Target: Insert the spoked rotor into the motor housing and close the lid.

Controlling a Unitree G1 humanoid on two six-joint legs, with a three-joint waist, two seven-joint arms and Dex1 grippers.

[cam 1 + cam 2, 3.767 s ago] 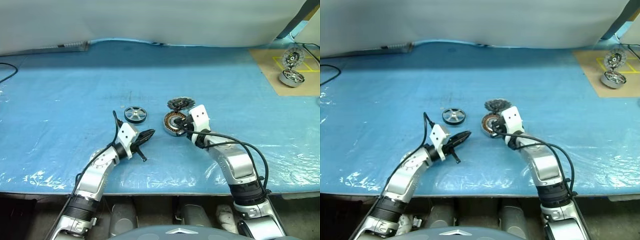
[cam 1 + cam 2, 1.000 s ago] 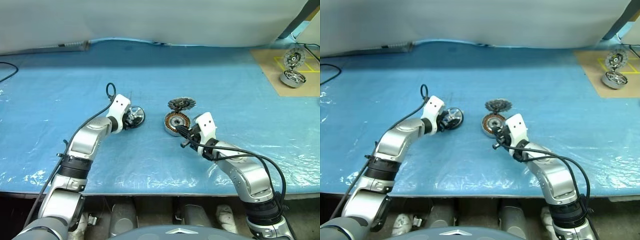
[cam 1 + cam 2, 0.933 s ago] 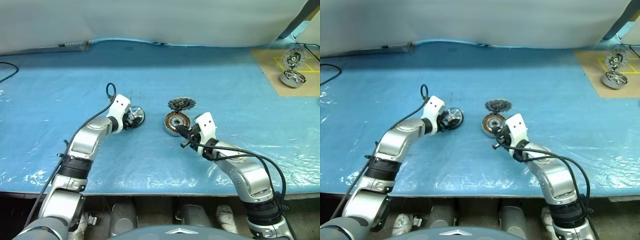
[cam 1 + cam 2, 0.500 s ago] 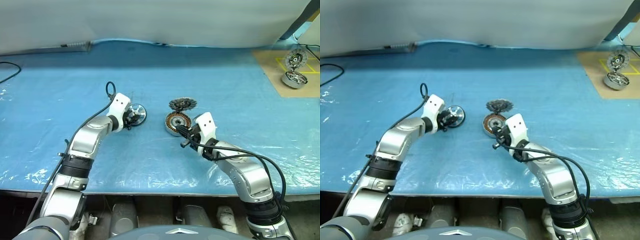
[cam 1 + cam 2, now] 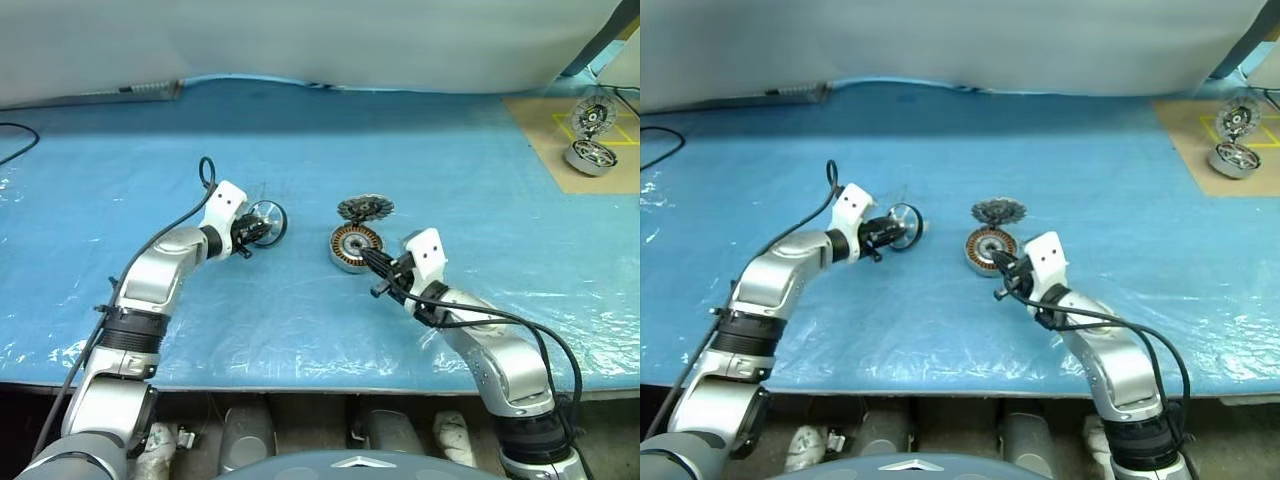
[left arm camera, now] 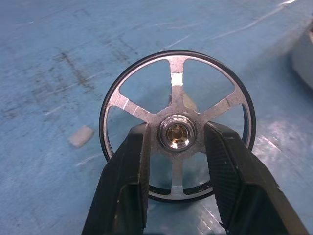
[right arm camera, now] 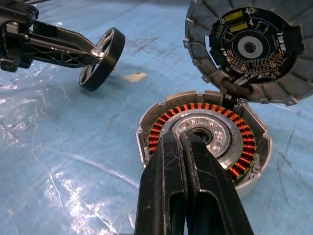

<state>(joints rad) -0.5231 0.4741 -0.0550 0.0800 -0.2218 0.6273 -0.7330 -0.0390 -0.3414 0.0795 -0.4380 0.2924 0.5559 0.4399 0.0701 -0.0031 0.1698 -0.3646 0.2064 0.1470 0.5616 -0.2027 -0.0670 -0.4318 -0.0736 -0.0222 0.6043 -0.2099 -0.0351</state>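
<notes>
On a blue plastic-covered table [image 5: 100, 200], the left gripper [image 6: 178, 147] pinches the silver spoked rotor [image 6: 177, 125] by its hub, tilted on edge. Beside the copper-wound round motor housing [image 7: 203, 139], its slotted lid [image 7: 249, 46] raised, the right gripper [image 7: 183, 147] is closed, empty.

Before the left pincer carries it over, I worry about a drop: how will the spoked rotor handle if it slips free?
The spoked rotor is round and stands on edge in the left pincer, so it would probably roll if freed. It looks like rigid metal, hardly floppy. The fingers pinch only its small hub, so it might pivot or slip.
</notes>
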